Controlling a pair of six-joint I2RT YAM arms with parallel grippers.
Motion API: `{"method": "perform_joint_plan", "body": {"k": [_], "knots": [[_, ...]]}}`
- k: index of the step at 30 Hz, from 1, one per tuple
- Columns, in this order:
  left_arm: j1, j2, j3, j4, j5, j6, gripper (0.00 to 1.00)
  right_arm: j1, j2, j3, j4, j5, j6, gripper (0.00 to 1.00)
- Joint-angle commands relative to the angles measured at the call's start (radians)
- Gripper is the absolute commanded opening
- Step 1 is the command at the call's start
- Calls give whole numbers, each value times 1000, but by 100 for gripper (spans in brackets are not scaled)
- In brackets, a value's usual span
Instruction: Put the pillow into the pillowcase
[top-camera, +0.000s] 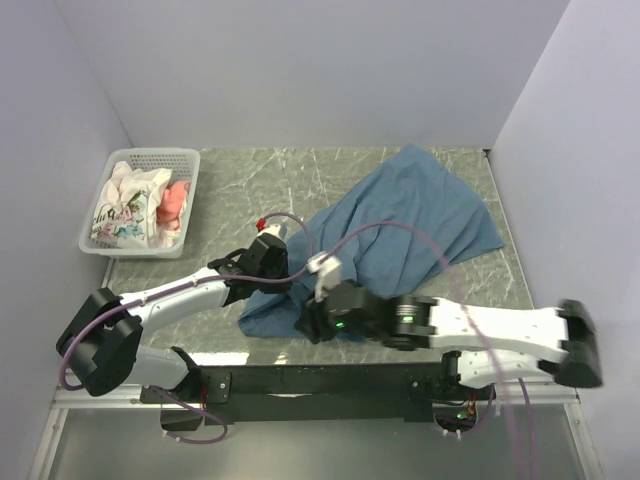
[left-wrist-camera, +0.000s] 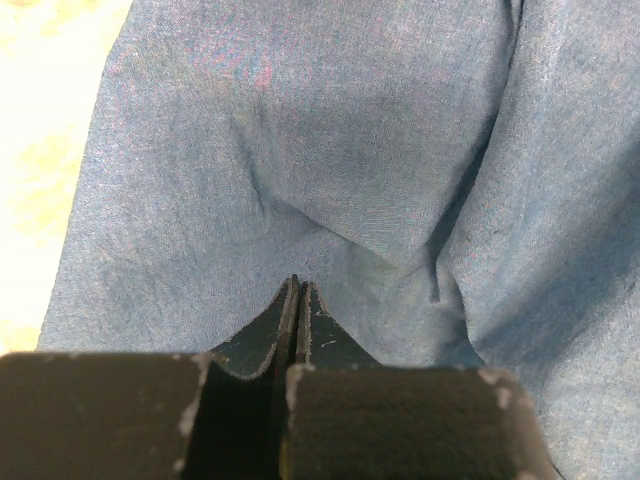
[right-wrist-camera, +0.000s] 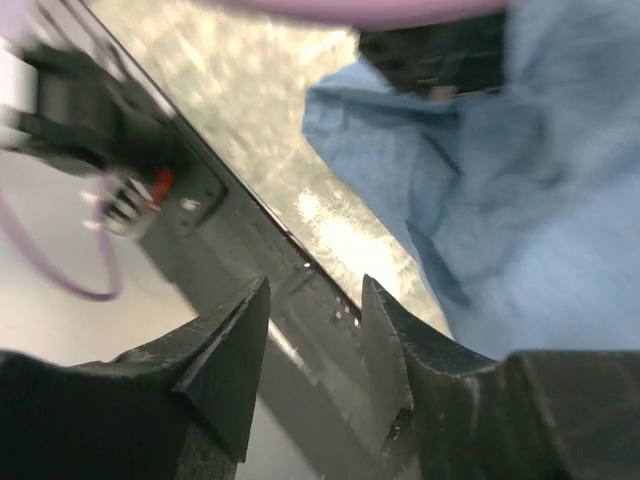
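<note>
Far left of the marble table: white slotted basket, holding a white printed cloth with pink fabric on its right side

Right of the basket, nearer: left gripper at the left edge of the pillowcase. Closed tight in the left wrist view, fingers pressed flat together, tips against the blue cloth, creases running toward them. Cannot tell whether any cloth is pinched between

Centre to right: dusty-blue pillowcase spread wrinkled on the table, slanting from the near middle up to the far right, well apart from the basket

Near edge of the cloth, just right of the left gripper: right gripper. Jaws parted about halfway in the right wrist view, nothing between them, held over the table's near rim with the pillowcase to the right
</note>
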Motion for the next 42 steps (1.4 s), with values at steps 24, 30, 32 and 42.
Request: {"method": "perform_joint_plan", "body": {"k": [24,30,32,42], "knots": [[113,-54,-46,80,91,-47,1,42,627,139,170,345,-119,39],[121,-54,-48,80,90,-46,1,45,610,122,160,355,-119,40],[122,-52,-48,80,90,-46,1,43,636,133,144,344,-123,40],[165,-90,-29,54,49,-70,1,94,674,148,94,307,-96,16]]}}
